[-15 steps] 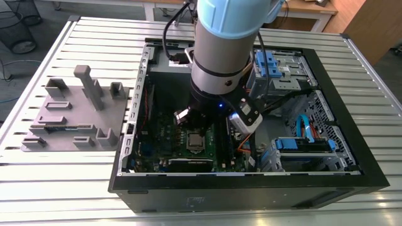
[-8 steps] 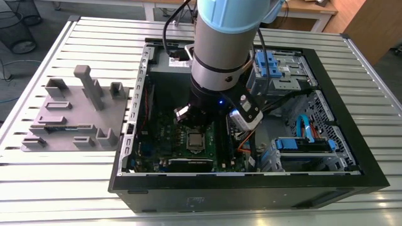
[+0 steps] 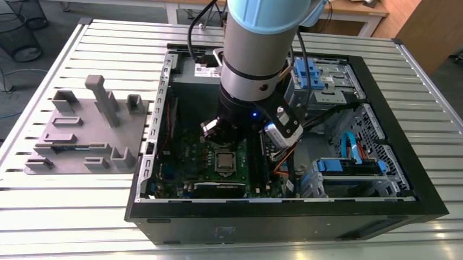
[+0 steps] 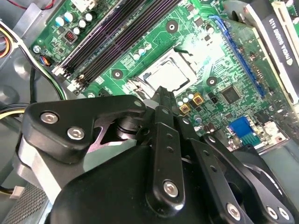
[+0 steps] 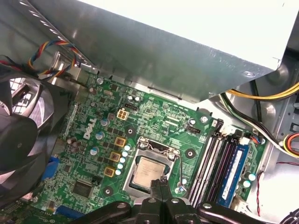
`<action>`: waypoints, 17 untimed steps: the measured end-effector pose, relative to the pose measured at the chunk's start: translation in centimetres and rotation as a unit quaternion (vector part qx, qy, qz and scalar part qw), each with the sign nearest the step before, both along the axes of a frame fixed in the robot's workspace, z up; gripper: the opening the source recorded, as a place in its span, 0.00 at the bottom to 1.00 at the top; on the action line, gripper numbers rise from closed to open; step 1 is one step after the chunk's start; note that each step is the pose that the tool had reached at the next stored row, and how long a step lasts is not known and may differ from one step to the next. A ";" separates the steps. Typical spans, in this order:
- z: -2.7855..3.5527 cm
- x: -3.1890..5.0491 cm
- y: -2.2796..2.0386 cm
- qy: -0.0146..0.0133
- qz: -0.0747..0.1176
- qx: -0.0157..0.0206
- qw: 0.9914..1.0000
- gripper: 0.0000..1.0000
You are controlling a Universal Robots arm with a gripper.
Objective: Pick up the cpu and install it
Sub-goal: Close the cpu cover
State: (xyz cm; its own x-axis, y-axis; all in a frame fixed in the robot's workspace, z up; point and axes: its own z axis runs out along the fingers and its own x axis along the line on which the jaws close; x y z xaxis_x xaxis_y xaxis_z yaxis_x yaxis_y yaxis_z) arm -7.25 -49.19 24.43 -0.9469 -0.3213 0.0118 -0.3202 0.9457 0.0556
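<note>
- Lying open on a slatted metal table (image 3: 87, 227), the black computer case (image 3: 405, 214) holds a green motherboard (image 3: 190, 162) on its floor, with drive bays carrying blue fittings (image 3: 352, 166) toward the exterior view's right.
- The cpu (image 3: 225, 160) sits flat inside the silver-framed socket (image 5: 132, 176) on the motherboard; both wrist views show its grey metal top framed by the socket, at (image 5: 151, 170) and (image 4: 167, 74).
- The gripper (image 5: 161, 184) hangs directly above the socket, its two thin black fingertips (image 4: 163, 95) pressed together with no gap between them and nothing held; their tips stand just over the near edge of the cpu.
- A grey fixture tray (image 3: 87, 135) with upright blocks rests on the table at the exterior view's left, right beside the case.
- The arm (image 3: 253, 59) hides the upper part of the motherboard in the exterior view, and the gripper's own black body covers the board's near side in the second wrist view.
- Whether the fingertips touch the cpu or hover just off it cannot be told.
- The memory slots (image 5: 212, 163) run just beside the socket on one side, a row of round capacitors (image 5: 122, 158) on the other, and a fan (image 5: 18, 144) stands farther off near the case wall; the metal power supply box (image 5: 187, 42) overhangs the board's far edge.
</note>
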 end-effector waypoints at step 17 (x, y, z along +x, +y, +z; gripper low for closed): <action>0.00 0.17 0.83 0.000 0.000 0.000 1.000 0.11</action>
